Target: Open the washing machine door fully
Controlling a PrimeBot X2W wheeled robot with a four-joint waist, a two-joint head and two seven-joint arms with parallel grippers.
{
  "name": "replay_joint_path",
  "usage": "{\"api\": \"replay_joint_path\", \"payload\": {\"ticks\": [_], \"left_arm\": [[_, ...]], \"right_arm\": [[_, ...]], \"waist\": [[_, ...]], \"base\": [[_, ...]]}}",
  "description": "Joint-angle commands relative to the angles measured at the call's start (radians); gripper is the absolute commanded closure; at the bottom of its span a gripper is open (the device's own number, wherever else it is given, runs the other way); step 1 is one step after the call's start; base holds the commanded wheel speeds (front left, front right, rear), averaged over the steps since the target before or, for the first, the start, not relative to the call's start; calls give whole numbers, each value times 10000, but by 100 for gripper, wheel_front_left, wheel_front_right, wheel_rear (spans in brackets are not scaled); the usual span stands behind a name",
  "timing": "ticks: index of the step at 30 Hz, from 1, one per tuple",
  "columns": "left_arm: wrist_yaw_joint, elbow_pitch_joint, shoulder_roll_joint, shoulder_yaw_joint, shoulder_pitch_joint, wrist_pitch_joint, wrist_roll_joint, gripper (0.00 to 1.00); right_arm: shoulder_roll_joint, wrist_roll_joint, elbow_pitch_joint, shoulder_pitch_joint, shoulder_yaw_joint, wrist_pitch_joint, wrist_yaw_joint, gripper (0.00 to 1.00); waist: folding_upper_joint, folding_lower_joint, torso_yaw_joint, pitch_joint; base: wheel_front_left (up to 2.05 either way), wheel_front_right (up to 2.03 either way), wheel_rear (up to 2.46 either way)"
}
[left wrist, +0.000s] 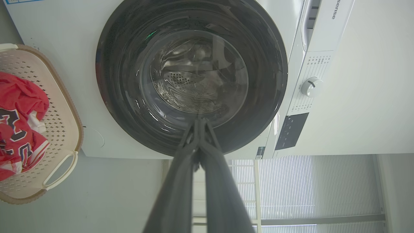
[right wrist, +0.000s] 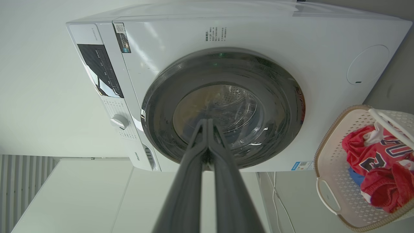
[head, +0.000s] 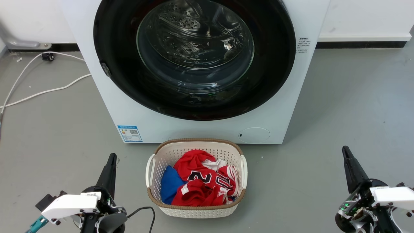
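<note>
- The washing machine door (head: 195,55) sits shut, flush with the front of the washing machine (head: 106,110); I judge the step in hand to be the reach for its opening edge, with none of the opening done yet
- A small dark notch (head: 105,69) on the door's left rim looks like the pull point; if so, the hinge is likely on the far side, and the left gripper (head: 112,157) is the nearer one
- The left gripper rests low, its two fingers pressed together and holding nothing; the right gripper (head: 345,149) rests low on the other side, fingers likewise together and empty
- To do it well, the fingers should part before reaching the rim and hook behind the notch rather than press on the glass, then pull along an arc about the hinge, not straight back
- The laundry basket (head: 197,141) with a red jersey (head: 200,181) stands just in front of the machine, below the door; the arm should come in above it
- The door is a wide glossy black disc with a bulging clear bowl at its centre, through which the perforated steel drum (head: 181,19) shows; it spans nearly the machine's width and looks slick for fingertips
</note>
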Motion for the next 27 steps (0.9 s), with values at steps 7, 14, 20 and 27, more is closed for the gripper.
{"api": "replay_joint_path", "payload": {"ticks": [7,14,20,27], "left_arm": [[-22,-5,-21,26,-54,20,0,100],[-22,-5,-21,26,-54,20,0,100],[2,2,0,-2,0,0,0,0],[4,265,-26,-109,354,-152,20,0]], "right_arm": [[36,-60,9,-131,-7,20,0,100],[37,-61,9,-131,-7,20,0,100],[0,-2,2,1,-2,0,0,0],[10,-60,311,368,44,-148,-2,0]], "waist": [[0,0,0,0],[0,0,0,0],[0,0,0,0],[0,0,1,3]], "base": [[0,0,0],[0,0,0],[0,0,0],[0,0,0]]}}
